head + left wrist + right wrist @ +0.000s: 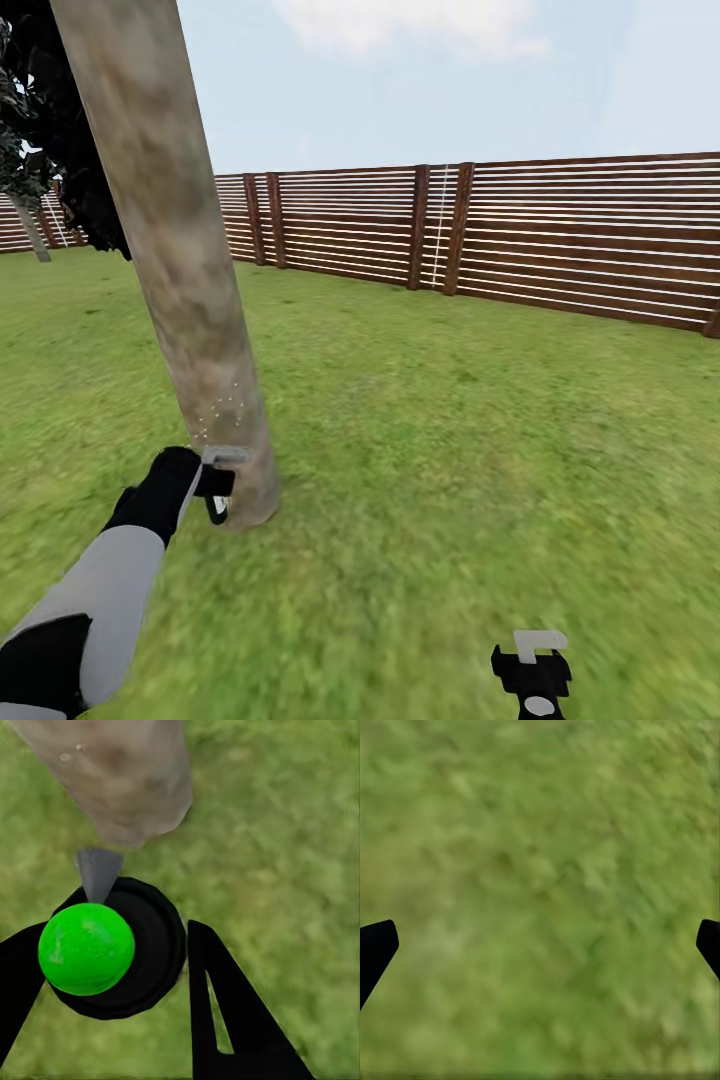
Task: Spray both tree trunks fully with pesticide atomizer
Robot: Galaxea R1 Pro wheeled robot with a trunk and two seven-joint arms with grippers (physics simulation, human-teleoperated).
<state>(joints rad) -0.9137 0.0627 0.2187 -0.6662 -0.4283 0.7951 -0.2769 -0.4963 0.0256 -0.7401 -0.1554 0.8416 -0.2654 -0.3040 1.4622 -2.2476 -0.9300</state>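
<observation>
Between the black fingers [225,1020] of my left hand [112,975] sits the black pesticide atomizer with its bright green round cap [86,949], gripped, its grey nozzle aimed at the thick mottled grey-beige tree trunk [124,780] just beside it. White droplets speckle the trunk low down. My right hand [532,668] hangs wide apart over the green grass lawn [450,450], well apart from the brown slatted wooden fence [560,235].

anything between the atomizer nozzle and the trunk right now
Nothing visible. The left tool holds the pesticide atomizer with its grey nozzle aimed at the base of the tree trunk, and only a short open gap over grass separates them. Faint spray specks show on the trunk above the tool.
</observation>
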